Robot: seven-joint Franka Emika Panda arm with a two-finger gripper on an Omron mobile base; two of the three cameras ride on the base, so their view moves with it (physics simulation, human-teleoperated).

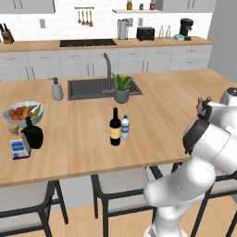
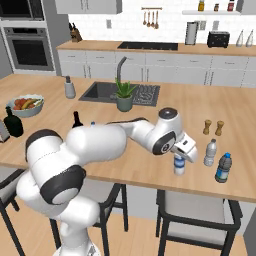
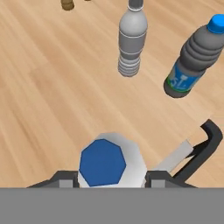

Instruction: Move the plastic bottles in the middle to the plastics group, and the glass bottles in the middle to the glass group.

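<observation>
My gripper (image 3: 111, 180) is shut on a small plastic bottle (image 3: 103, 162) with a blue cap, one finger on each side of it. From the right base camera, the gripper (image 2: 183, 154) holds that bottle (image 2: 179, 166) upright over the counter's near right part. It is just left of the plastics group: a grey-capped bottle (image 2: 210, 152) and a blue-capped bottle (image 2: 223, 167). In the middle stand the dark wine bottle (image 1: 115, 127) and a small plastic bottle (image 1: 125, 127), side by side. The glass group, a squat black bottle (image 1: 32, 133) and a square clear bottle (image 1: 18, 145), stands at the left.
Two brown shakers (image 2: 213, 127) stand behind the plastics group. A potted plant (image 1: 121, 88) and a sink (image 1: 90, 88) lie behind the middle, with a grey soap dispenser (image 1: 57, 89) and a fruit bowl (image 1: 23, 112) to the left. Stools line the counter's near edge (image 1: 92, 173).
</observation>
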